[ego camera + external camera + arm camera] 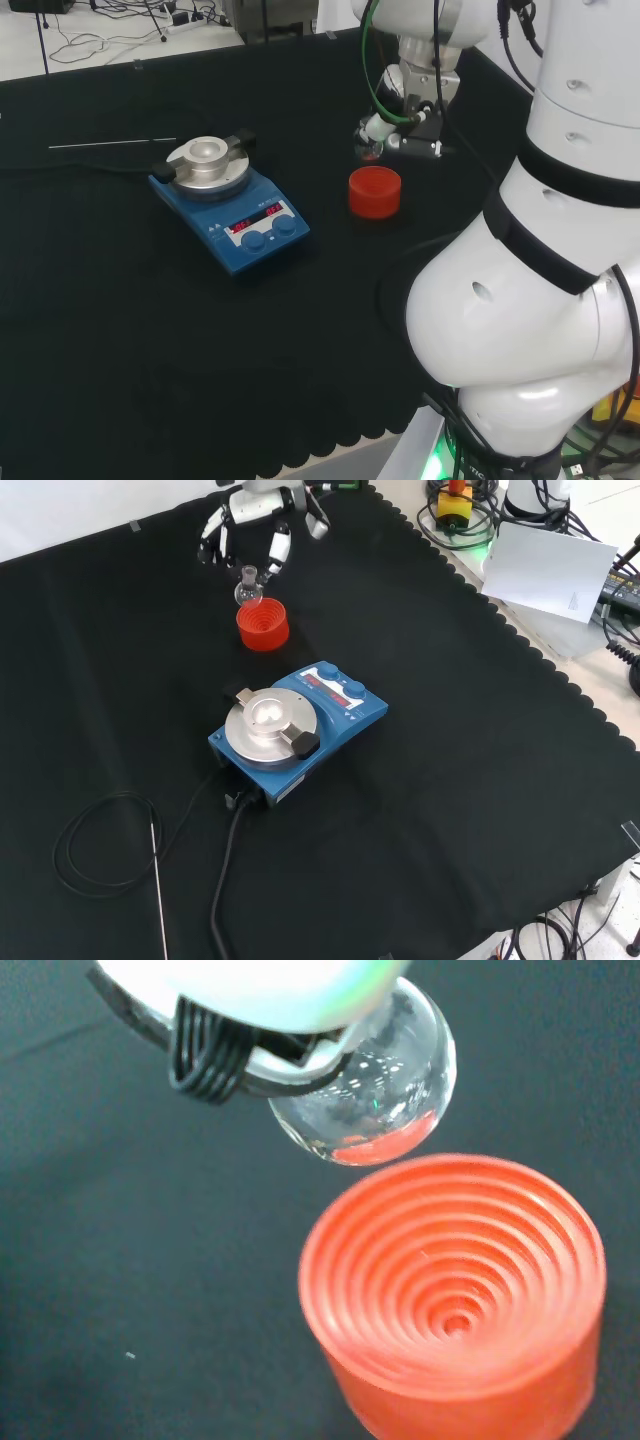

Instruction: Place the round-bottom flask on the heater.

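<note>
In the front view, nearest the camera, a black cable (100, 855) lies looped on the black cloth (480, 780) beside a thin metal rod (158, 880). Beyond them stands the blue heater (300, 725), its round silver plate (268, 723) bare. Farther off is the red ribbed stand (263, 624), with nothing resting in it. Just above and behind the stand, the hand (255, 525) holds the clear round-bottom flask (248, 588) by its neck, fingers curled down around it. The wrist view shows the flask's bulb (370, 1080) lifted clear of the stand's ribbed top (455, 1270), slightly off to one side. In the head view, the flask (368, 146) hangs just behind the stand (375, 192), well to the right of the heater (228, 205).
</note>
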Robot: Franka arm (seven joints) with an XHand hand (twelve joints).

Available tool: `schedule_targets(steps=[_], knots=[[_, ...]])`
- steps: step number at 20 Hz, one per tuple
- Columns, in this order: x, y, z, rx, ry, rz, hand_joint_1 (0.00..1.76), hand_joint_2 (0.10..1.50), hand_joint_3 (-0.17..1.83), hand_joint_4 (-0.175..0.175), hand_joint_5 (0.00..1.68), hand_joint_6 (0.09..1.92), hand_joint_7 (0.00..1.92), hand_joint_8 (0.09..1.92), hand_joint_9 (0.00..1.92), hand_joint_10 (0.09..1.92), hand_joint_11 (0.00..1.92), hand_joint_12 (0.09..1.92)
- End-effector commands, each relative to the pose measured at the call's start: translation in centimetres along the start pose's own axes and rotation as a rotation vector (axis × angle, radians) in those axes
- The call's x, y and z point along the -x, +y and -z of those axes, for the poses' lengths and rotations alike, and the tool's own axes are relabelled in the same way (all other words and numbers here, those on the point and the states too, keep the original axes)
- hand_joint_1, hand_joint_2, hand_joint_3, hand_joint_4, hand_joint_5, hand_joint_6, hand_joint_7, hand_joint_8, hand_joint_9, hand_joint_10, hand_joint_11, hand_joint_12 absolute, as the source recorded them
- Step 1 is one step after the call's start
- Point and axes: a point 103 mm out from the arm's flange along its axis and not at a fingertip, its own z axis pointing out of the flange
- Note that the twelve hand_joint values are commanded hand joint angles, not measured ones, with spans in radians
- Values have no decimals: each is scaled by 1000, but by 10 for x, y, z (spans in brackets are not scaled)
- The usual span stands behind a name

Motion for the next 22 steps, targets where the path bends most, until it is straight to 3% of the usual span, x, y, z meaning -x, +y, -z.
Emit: schedule_targets(steps=[1, 5, 9, 16, 22], knots=[[-41, -20, 25, 11, -21, 68, 1157, 605, 770, 28, 1268, 735, 431, 651, 691, 567, 496, 1288], [-69, -23, 33, 9, -27, 120, 1162, 595, 788, 10, 1270, 741, 427, 653, 689, 567, 493, 1289], [-107, -22, 37, -12, -26, 204, 1164, 589, 798, 0, 1271, 743, 424, 654, 687, 567, 491, 1290], [-178, -20, 36, -20, -74, 273, 1165, 586, 803, -5, 1273, 743, 413, 652, 682, 567, 487, 1290], [-226, -14, 32, -47, -90, 338, 1166, 583, 808, -9, 1275, 742, 395, 648, 678, 567, 485, 1292]])
